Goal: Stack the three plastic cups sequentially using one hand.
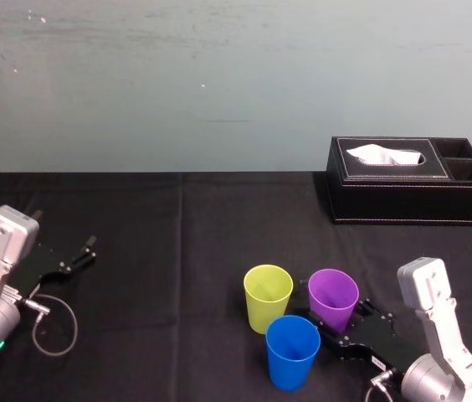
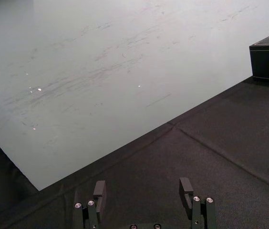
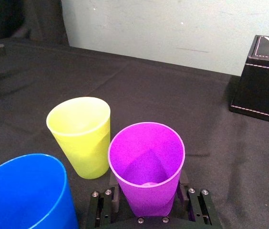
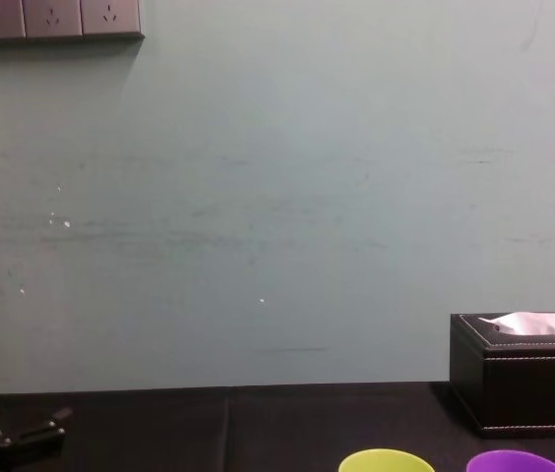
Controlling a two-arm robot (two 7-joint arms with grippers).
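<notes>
Three plastic cups stand upright and close together on the black cloth at the front right. The yellow-green cup [image 1: 268, 296] [image 3: 80, 135] is on the left, the purple cup [image 1: 333, 299] [image 3: 146, 164] to its right, and the blue cup [image 1: 292, 351] [image 3: 27, 193] nearest me. My right gripper [image 1: 339, 321] [image 3: 146, 193] reaches in from the right, one black finger pressed against each side of the purple cup's lower wall. That cup rests on the cloth. The rims of the yellow-green cup [image 4: 386, 460] and the purple cup [image 4: 514, 460] show in the chest view. My left gripper [image 1: 85, 249] [image 2: 143, 191] lies parked at the far left, open and empty.
A black leather tissue box [image 1: 407, 180] [image 3: 263, 78] stands at the back right near the wall. A loop of cable [image 1: 56, 327] lies beside the left arm. The black cloth [image 1: 177, 251] between the left arm and the cups is bare.
</notes>
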